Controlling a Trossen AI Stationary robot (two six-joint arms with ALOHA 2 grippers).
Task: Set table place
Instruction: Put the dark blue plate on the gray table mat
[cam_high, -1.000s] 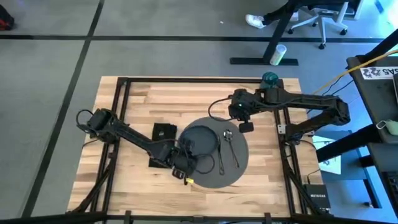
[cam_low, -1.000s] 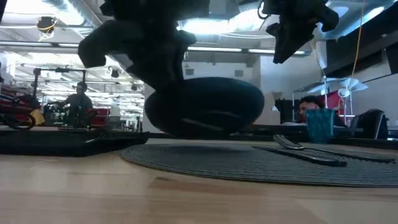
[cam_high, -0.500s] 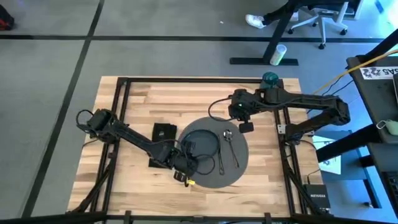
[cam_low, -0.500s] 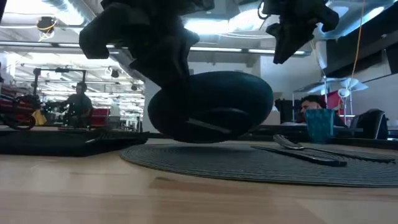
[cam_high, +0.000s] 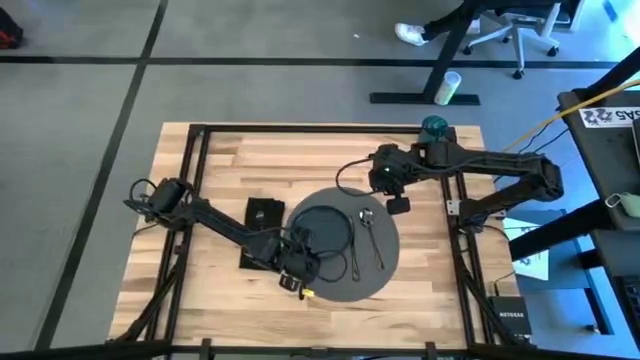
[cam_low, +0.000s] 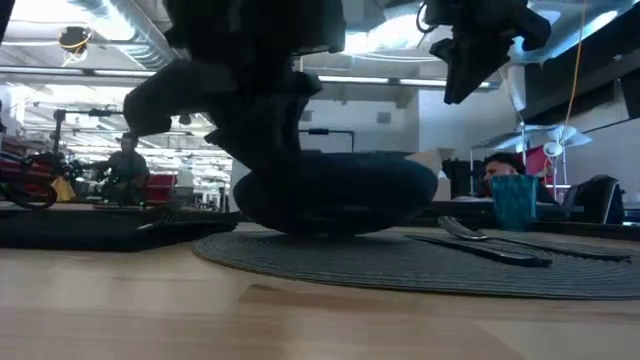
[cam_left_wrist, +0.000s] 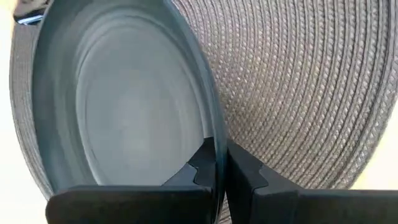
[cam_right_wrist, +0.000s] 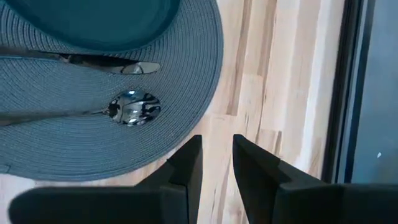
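Observation:
A dark blue-grey plate (cam_high: 322, 232) is held tilted over the left part of the round grey placemat (cam_high: 385, 268). It also shows in the low view (cam_low: 340, 195). My left gripper (cam_high: 296, 266) is shut on the plate's near-left rim. A knife (cam_high: 355, 252) and a spoon (cam_high: 369, 226) lie on the mat to the right of the plate. My right gripper (cam_high: 396, 204) hovers above the table by the mat's far-right edge, open a little and holding nothing. A black napkin (cam_high: 265, 212) lies flat to the left of the mat. The teal cup (cam_high: 433, 127) stands at the far edge. My left gripper pinches the plate's rim (cam_left_wrist: 217, 163) between its two fingers, one finger (cam_left_wrist: 200, 169) inside the plate and the other outside. The fingers come slanting down from the table's near left. The plate's low edge is down at the placemat (cam_left_wrist: 298, 93).
The table's black rails (cam_high: 190, 160) run along its edges. Bare wood (cam_high: 230, 160) lies at the far left. In the low view, people (cam_low: 125, 165) sit in the room beyond the table.
My left gripper has gone down with the plate. The plate was held tilted just clear of the placemat and is still held tilted, its low edge now down at the mat. The gripper stays shut on the rim.

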